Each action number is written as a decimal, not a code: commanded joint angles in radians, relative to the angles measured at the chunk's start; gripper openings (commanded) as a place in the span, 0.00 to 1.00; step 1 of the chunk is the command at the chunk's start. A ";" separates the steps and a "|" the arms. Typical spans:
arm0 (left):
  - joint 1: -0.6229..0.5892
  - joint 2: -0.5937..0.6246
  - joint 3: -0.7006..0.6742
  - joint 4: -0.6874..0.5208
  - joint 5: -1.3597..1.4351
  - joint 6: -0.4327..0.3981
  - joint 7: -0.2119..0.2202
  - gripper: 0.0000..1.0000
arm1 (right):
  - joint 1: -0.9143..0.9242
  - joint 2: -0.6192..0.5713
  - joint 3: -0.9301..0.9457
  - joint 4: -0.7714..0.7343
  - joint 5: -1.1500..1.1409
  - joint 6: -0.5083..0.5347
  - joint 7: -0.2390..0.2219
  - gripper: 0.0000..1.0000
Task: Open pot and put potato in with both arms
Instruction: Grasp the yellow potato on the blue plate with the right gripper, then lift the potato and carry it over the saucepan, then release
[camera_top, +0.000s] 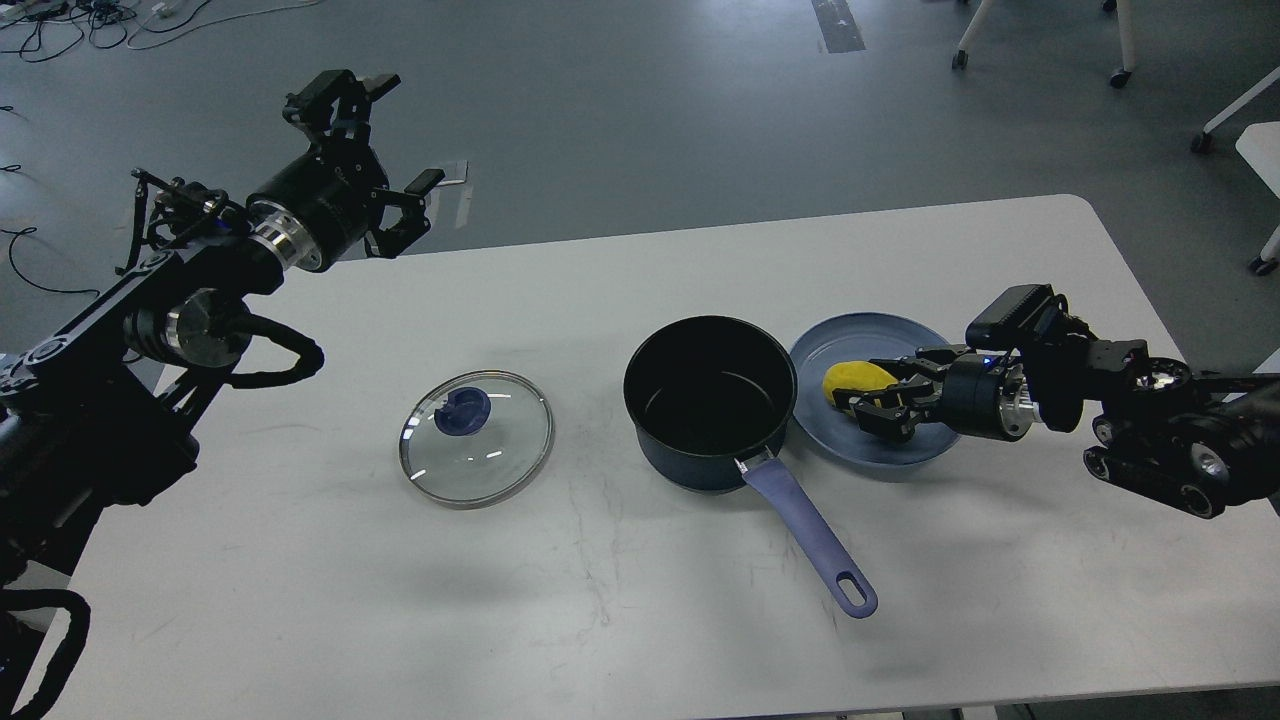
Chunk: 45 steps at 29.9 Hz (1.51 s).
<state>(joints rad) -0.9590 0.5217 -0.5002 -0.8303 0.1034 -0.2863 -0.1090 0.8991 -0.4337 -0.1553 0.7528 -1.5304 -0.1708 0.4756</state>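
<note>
The pot (710, 400) stood open near the middle of the white table (700, 620), its black inside bare and its long blue handle (805, 535) running toward the near right, the slotted end resting on the tabletop. Its glass lid (477, 438), with a dark blue knob at the centre, lay flat on the table well to the left of the pot and apart from it. Just right of the pot, with its rim next to the pot's wall, sat a light-blue plate (900, 345), and on that plate lay the yellow potato (856, 380), toward the side nearest the pot. The right arm reached in low from the right edge, and the right gripper (880, 395) was at the potato, with black fingers (905, 362) along its far side and others along its near side; whether they were actually pressing on the potato or only set around it could not be told. The left arm was raised at the far left corner of the table, well away from the lid and the pot, and the left gripper (372, 150) hung in the air with its fingers spread wide and nothing between them.
</note>
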 joint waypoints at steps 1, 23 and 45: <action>0.000 0.004 0.000 -0.001 0.001 0.003 0.000 0.98 | 0.000 0.019 -0.001 -0.027 0.001 -0.001 0.000 0.43; -0.004 0.006 0.000 -0.012 0.007 0.004 0.002 0.98 | 0.291 -0.060 0.057 0.239 0.105 -0.049 0.001 0.31; -0.006 0.017 -0.001 -0.012 0.009 0.003 0.002 0.98 | 0.201 0.135 -0.064 0.174 0.137 -0.044 0.008 0.99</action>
<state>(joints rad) -0.9657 0.5388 -0.5009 -0.8422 0.1125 -0.2829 -0.1072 1.0973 -0.3047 -0.2233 0.9268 -1.4012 -0.2136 0.4859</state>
